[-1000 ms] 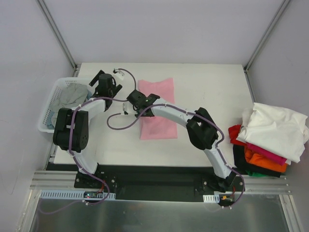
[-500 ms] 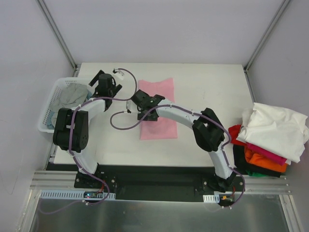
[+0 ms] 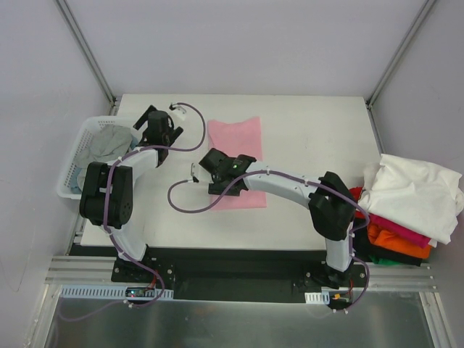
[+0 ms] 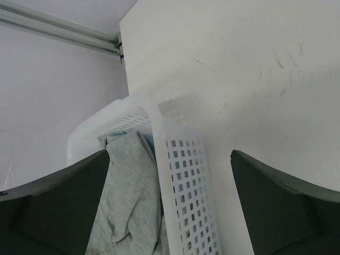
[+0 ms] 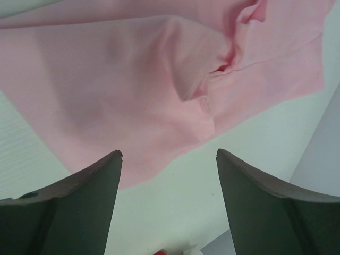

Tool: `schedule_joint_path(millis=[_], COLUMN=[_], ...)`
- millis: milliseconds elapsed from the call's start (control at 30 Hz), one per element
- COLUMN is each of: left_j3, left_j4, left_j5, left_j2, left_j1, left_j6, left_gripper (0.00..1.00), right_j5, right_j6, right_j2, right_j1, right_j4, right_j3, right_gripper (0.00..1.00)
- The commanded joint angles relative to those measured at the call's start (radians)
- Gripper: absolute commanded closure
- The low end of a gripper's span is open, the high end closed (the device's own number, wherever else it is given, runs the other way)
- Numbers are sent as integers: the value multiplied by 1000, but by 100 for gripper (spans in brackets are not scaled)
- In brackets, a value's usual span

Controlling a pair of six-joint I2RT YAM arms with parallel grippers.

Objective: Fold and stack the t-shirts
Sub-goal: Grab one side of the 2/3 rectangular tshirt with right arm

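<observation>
the folded pink t-shirt [image 3: 235, 138] lies mid-tabletop [image 3: 312, 145], its long axis running away from the bases. the right end effector [image 5: 169, 156] hangs released and empty directly over its near end; the left end effector [image 4: 170, 154], also released, sits off by the basket [image 4: 186, 175].

- No writing, label, brand or number can be read in any view.
- The pink shirt [image 3: 235, 136], the stacked shirts [image 3: 409, 194] and the basket [image 4: 183, 175] show plain surfaces (the dark scuffs on the bench [image 4: 265, 64] are marks, not letters).
</observation>
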Motion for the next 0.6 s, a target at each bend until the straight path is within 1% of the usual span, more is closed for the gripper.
schedule_joint_path(millis=[0, 167, 200, 233, 267, 567], left_j3=[-17, -18, -17, -15, -17, -18], left_j4=[10, -7, -12, -15, -15, -15], left_j5=[6, 26, 27, 27, 29, 21], left_j2=[-31, -32, -32, -32, -32, -26], left_j1=[2, 4, 2, 2, 2, 2], left_j6=[-33, -68, -69, -74, -71, -59], left_gripper=[1, 1, 1, 1, 1, 1], right_j5=[-56, -76, -81, -89, -93, -153], right_j6=[58, 55, 54, 55, 58, 91], right_j2=[-42, -24, -21, -16, -13, -14], right_j1=[17, 19, 19, 19, 19, 28], right_j4=[6, 35, 38, 38, 38, 33], right_j3=[-59, -118, -122, -122, -125, -156], right_gripper=[25, 24, 23, 17, 16, 15])
